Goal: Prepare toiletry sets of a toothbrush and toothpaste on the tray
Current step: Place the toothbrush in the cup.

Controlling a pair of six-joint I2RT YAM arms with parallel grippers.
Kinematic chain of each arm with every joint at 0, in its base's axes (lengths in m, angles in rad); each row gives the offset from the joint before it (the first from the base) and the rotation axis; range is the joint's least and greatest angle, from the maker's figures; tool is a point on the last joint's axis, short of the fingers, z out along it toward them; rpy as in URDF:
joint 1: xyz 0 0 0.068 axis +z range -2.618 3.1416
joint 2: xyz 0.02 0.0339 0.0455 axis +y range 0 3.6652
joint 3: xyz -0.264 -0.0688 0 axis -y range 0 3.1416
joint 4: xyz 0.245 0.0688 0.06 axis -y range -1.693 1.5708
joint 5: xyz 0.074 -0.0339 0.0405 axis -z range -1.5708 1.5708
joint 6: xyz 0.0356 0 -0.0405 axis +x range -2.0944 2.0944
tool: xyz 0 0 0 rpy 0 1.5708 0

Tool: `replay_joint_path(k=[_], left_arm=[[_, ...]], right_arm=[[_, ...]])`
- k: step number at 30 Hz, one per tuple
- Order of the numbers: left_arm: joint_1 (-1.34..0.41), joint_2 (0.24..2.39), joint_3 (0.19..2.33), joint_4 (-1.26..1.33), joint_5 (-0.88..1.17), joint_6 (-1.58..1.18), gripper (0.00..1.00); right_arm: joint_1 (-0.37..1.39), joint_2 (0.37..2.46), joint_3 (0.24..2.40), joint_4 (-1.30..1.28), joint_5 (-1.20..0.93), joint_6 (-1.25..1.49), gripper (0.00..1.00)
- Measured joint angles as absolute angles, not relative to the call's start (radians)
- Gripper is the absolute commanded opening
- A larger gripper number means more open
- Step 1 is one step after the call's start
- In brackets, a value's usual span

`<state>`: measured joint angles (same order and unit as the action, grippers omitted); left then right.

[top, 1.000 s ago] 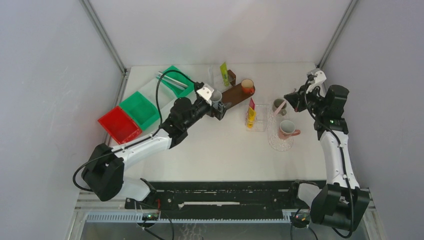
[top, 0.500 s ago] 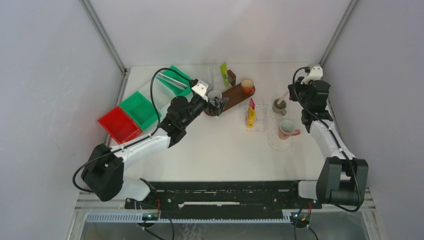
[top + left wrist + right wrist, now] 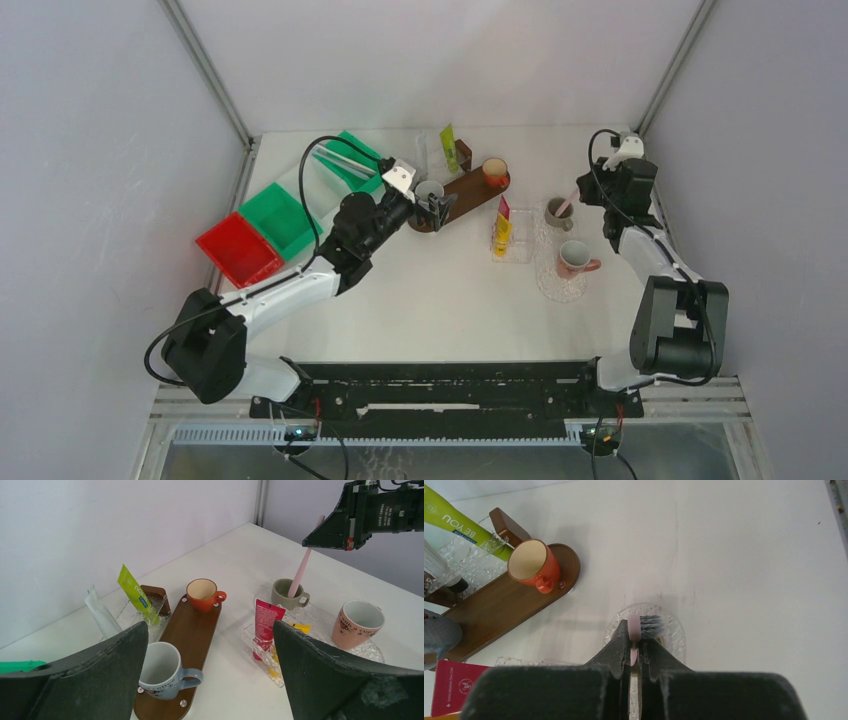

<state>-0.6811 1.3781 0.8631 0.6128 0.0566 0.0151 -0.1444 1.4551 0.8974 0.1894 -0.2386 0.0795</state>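
My right gripper is shut on the head end of a pink toothbrush. The toothbrush leans with its lower end inside the brown-grey cup, which stands on a clear glass tray beside a pink mug. My left gripper hangs open just before the grey mug, which sits on the near end of the wooden tray. An orange cup sits at the tray's far end. A green-yellow tube, a red tube and a yellow tube stand in clear holders.
At the left stand a red bin and two green bins, the far one holding thin toothbrushes. A white tube leans next to the green-yellow one. Walls close in the table on three sides.
My right arm has swung toward the back of the table, bringing the pink toothbrush over and into the brown-grey cup. My left gripper has drawn back slightly from the grey mug.
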Motion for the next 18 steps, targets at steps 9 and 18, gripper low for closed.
replay_joint_path(k=[9, 18], left_arm=[[-0.681, 1.378, 0.863, 0.613, 0.059, 0.015, 0.98], [-0.681, 1.378, 0.863, 0.613, 0.06, 0.015, 0.98]], right_arm=[[-0.176, 1.529, 0.952, 0.189, -0.299, 0.116, 0.15], [-0.223, 1.621, 0.999, 0.16, -0.359, 0.147, 0.25]])
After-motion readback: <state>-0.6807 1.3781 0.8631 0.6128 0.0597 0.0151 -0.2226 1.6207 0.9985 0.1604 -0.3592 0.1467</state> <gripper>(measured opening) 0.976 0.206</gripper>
